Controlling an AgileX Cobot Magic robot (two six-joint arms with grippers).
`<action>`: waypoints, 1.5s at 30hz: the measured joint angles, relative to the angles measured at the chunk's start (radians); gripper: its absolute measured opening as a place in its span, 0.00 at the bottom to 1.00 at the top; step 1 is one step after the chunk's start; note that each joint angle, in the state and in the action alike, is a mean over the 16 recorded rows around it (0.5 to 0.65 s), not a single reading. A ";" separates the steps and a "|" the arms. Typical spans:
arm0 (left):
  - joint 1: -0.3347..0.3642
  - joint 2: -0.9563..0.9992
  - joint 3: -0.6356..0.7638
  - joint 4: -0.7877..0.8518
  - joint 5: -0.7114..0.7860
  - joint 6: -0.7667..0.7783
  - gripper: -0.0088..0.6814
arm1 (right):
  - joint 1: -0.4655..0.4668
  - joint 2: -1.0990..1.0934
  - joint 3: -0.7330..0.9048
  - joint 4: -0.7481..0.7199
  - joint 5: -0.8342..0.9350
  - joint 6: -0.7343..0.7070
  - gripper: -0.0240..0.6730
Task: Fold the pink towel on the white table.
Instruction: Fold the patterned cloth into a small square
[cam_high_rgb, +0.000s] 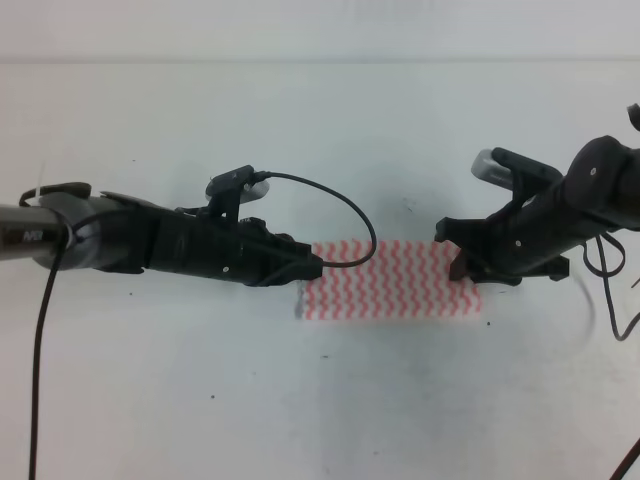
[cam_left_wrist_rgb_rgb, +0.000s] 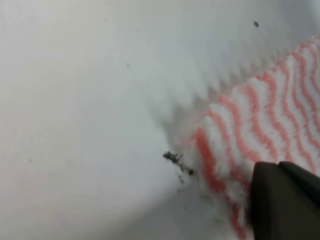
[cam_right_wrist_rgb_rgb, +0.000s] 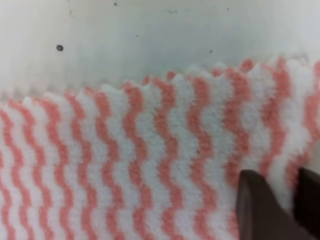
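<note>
The pink towel (cam_high_rgb: 390, 280), striped in pink and white zigzags, lies spread out near the middle of the white table (cam_high_rgb: 320, 150). My left gripper (cam_high_rgb: 312, 268) is at its left edge. In the left wrist view its dark fingers (cam_left_wrist_rgb_rgb: 282, 200) sit close together on the towel (cam_left_wrist_rgb_rgb: 270, 115), whose edge lifts slightly and casts a shadow. My right gripper (cam_high_rgb: 462, 262) is at the right edge. Its two fingertips (cam_right_wrist_rgb_rgb: 260, 205) stand narrowly apart with a strip of the towel (cam_right_wrist_rgb_rgb: 150, 165) pinched between them.
A black cable (cam_high_rgb: 345, 215) from the left wrist loops over the towel's upper left corner. More cables (cam_high_rgb: 610, 300) hang at the right arm. A small clump of dark debris (cam_left_wrist_rgb_rgb: 176, 161) lies on the table beside the towel's left edge.
</note>
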 joint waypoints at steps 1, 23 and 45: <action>0.000 0.000 0.000 0.000 0.000 0.000 0.01 | 0.000 0.000 0.000 -0.001 0.000 0.000 0.22; 0.000 0.000 0.000 0.000 0.000 0.000 0.01 | 0.055 -0.023 -0.100 0.018 0.063 -0.026 0.01; 0.000 0.000 0.000 0.002 -0.003 0.000 0.01 | 0.131 -0.025 -0.136 0.262 0.027 -0.189 0.01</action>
